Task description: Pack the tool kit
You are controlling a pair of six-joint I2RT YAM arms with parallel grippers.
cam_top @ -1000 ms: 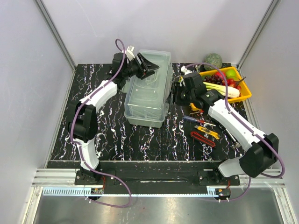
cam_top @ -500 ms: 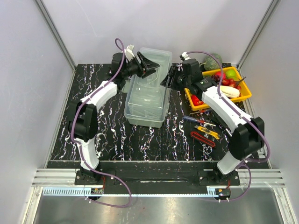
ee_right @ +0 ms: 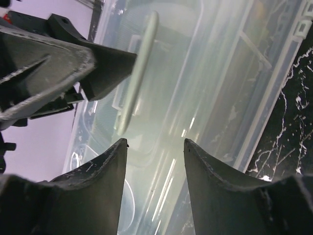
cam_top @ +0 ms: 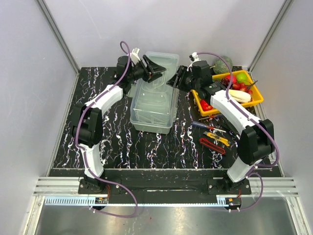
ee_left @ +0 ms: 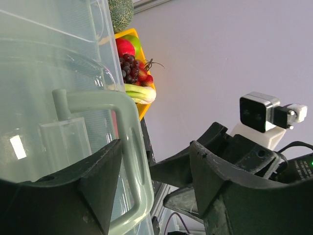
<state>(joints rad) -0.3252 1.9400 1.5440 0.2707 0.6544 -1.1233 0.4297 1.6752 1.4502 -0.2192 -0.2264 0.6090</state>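
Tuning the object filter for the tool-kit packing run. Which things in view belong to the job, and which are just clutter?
Belongs to the job:
- toolbox, lid closed, with its handle
- screwdriver
- yellow utility knife
- red utility knife

Just lying about:
- orange-yellow tray of fruit and vegetables
- green melon behind the tray

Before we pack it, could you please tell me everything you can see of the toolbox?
The toolbox is a long rectangular box of pale grey-green plastic with a translucent lid, which is down. It stands flat on the black marbled table, towards the back. Its grey-green handle lies between the open fingers of the left hand; contact is unclear. The right hand hovers open at its right side.
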